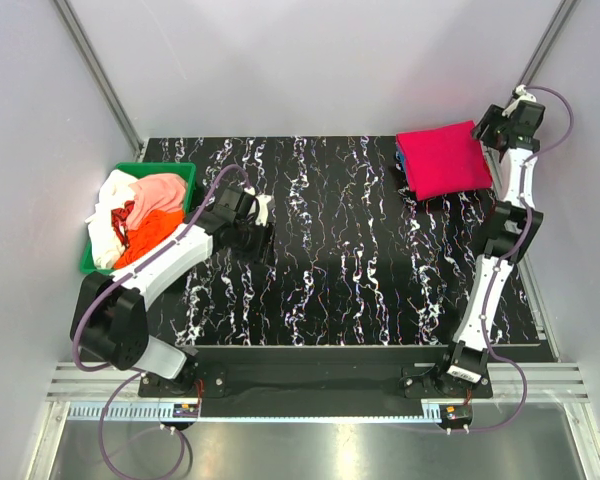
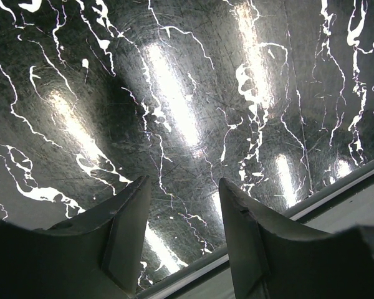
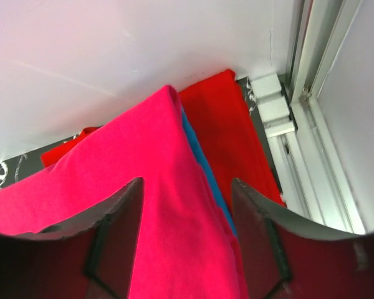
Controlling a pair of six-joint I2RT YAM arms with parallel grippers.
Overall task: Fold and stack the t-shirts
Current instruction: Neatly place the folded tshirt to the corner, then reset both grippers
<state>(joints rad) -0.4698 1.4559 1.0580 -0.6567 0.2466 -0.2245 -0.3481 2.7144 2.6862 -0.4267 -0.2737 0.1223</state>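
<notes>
A folded magenta-pink t-shirt point(image 1: 443, 158) lies on top of the stack at the table's far right corner. In the right wrist view the magenta shirt point(image 3: 143, 187) covers a blue one point(image 3: 202, 165), showing as a thin edge, and a red one point(image 3: 227, 131) below. My right gripper point(image 3: 187, 187) hangs at the stack's right edge point(image 1: 492, 130), jaws apart, with a ridge of magenta cloth lying between them. My left gripper point(image 1: 263, 222) is open over bare table point(image 2: 184, 184), holding nothing. Unfolded peach-pink point(image 1: 160, 192), white point(image 1: 105, 225) and orange point(image 1: 145, 235) t-shirts fill the bin.
The green bin point(image 1: 140, 170) stands at the left edge of the black marbled table point(image 1: 340, 260). A white wall and a metal frame post point(image 3: 311, 124) run close behind and beside the stack. The table's metal edge rail point(image 2: 324, 193) shows in the left wrist view.
</notes>
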